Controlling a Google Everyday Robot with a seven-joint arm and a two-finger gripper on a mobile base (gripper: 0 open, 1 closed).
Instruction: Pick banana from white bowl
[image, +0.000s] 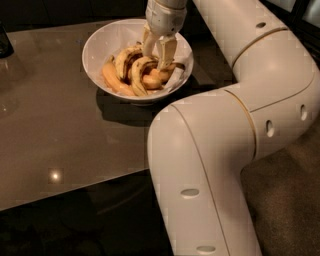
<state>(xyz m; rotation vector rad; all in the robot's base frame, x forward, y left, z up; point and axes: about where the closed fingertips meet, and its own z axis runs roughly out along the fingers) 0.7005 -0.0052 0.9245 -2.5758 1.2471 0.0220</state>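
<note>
Largest in view: the white robot arm (240, 125), folding up from the lower right and reaching over to the far side of the table (60, 130), a glossy brown-grey top.

Near the table's far edge, the white bowl (92, 42), wide and sloping, holding a heap of bananas. Along its left wall, a plumper orange-yellow banana (114, 81). Just right of that, in the middle of the heap, the banana (136, 77): slim, strongly curved, pale and speckled, with a dark line down its edge, resting on and against its neighbours.

Above the right half of the bowl, the tool (159, 62), pointing straight down with its tips sunk among the fruit. Narrowly parted, with a gap showing between the fingers (148, 46); nothing visibly clamped.

Judged to be the grasp itself, with the lift not yet begun. To do it well:
- straddle only the slim curved fruit, across its width near mid-length;
- keep the tips off the bowl's floor;
- close gently, as speckled fruit likely bruises and slips;
- rise straight up and slowly, watching for a neighbour dragged along or the bowl tipping.
</note>
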